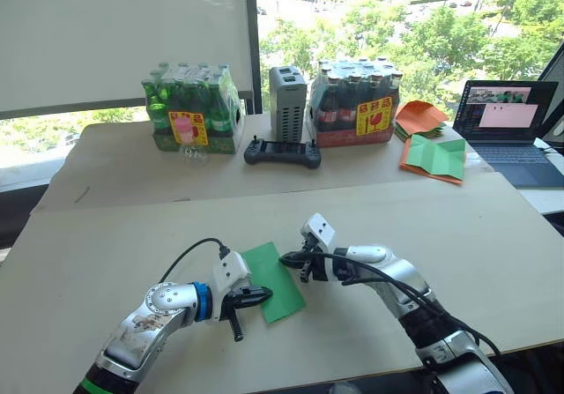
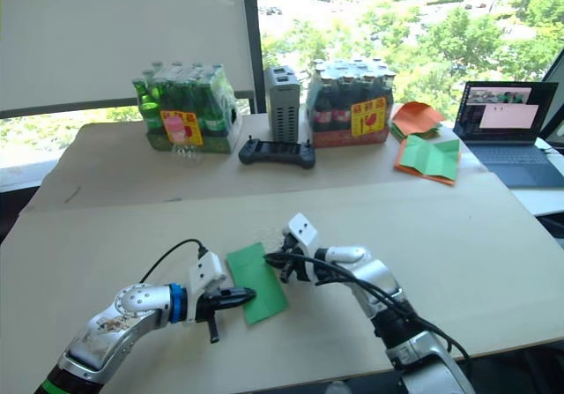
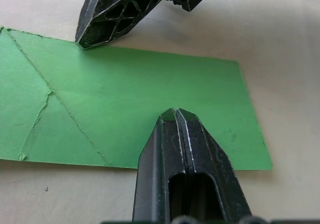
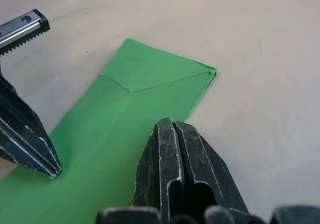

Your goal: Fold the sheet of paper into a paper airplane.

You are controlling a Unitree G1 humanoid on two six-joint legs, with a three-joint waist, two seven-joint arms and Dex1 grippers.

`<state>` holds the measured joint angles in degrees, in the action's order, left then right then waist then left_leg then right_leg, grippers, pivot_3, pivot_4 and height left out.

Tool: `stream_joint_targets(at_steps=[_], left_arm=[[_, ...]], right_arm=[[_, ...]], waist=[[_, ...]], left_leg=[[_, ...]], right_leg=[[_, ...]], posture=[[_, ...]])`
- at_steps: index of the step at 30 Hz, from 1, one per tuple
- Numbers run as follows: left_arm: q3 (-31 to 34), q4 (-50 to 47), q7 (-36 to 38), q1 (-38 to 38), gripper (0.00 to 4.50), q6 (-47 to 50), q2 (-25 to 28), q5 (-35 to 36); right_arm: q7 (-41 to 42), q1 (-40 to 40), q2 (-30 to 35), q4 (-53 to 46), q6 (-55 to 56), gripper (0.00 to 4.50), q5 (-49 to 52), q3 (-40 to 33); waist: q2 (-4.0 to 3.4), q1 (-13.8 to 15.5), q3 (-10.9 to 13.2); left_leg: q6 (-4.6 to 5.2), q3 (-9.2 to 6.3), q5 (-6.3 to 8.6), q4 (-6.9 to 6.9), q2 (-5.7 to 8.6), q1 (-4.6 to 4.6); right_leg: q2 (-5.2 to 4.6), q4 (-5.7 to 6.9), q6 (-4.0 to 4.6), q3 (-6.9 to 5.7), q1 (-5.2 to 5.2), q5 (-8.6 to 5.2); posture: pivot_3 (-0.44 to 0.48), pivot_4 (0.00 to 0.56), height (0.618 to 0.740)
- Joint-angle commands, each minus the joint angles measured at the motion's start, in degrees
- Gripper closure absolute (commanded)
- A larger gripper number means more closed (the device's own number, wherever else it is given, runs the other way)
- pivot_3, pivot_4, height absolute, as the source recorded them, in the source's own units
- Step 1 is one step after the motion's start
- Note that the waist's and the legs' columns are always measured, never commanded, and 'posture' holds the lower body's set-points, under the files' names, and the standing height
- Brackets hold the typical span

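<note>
- On the near table (image 1: 458, 262), between my two grippers, the sheet of paper (image 1: 275, 280) lies flat as a long green strip, already folded over on itself, with creases running diagonally at one end.
- My left gripper (image 1: 263, 296) has its fingers pressed together, and the tips rest on the strip's near long edge. It pins the paper rather than clamping it.
- I judge the paper very light and thin, limp where unsupported, and quick to slide on the smooth tan tabletop. It will tear or crumple if pinched hard, and a crease once pressed in stays.
- Best hold, I think, is at a free corner or along a long edge, lifting only slightly while the other tip presses the layers down. The folded edge is stiffer and should guide the next fold.
- My right gripper (image 1: 284, 258) also has its fingers together, tips touching down at the strip's far long edge, opposite my left.
</note>
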<state>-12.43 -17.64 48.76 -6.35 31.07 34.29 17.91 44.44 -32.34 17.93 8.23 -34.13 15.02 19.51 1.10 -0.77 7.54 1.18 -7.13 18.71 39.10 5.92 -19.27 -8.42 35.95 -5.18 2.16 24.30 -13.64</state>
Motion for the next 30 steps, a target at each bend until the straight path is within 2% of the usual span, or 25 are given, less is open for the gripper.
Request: stream_joint_targets(at_steps=[1, 21, 24, 30], left_arm=[[-1.6, 0.1, -0.2, 0.8, 4.50, 1.5, 0.4, -1.0], [-1.8, -0.2, -0.6, 0.9, 4.50, 1.4, 0.7, -1.2], [-1.7, 0.0, -0.6, 0.9, 4.50, 1.2, 0.7, -1.3], [-1.7, 0.3, -0.6, 0.8, 4.50, 0.9, 0.7, -1.4]], right_arm=[[-0.1, -1.8, -1.7, 4.4, 1.6, 4.48, -2.0, 0.1], [0.7, -8.3, -6.6, 17.8, 8.2, 4.48, -5.7, -1.4], [1.7, -7.4, -6.2, 16.5, 8.2, 4.48, -5.9, -1.0], [4.4, -0.4, -3.1, 5.6, 3.6, 4.48, -4.9, 0.2]], waist=[[0.00, -0.1, 0.0], [-0.02, -0.2, 0.0], [-0.02, -0.1, 0.0], [-0.06, -0.1, 0.0]], left_leg=[[0.00, 0.00, 0.00, 0.00, 0.00, 0.00], [-0.01, 0.00, -0.01, 0.00, 0.00, 0.00], [-0.01, -0.01, -0.01, 0.00, 0.00, 0.00], [-0.01, -0.07, 0.00, -0.05, 0.02, -0.02]], right_leg=[[0.00, 0.01, 0.00, 0.00, 0.00, 0.00], [0.00, 0.03, 0.01, 0.00, 0.03, 0.01], [0.00, 0.04, 0.01, -0.01, 0.04, 0.01], [-0.01, -0.01, 0.01, -0.07, 0.04, 0.01]], posture=[[0.000, 0.150, 0.735], [0.000, 0.150, 0.735], [0.000, 0.150, 0.735], [0.000, 0.150, 0.735]])
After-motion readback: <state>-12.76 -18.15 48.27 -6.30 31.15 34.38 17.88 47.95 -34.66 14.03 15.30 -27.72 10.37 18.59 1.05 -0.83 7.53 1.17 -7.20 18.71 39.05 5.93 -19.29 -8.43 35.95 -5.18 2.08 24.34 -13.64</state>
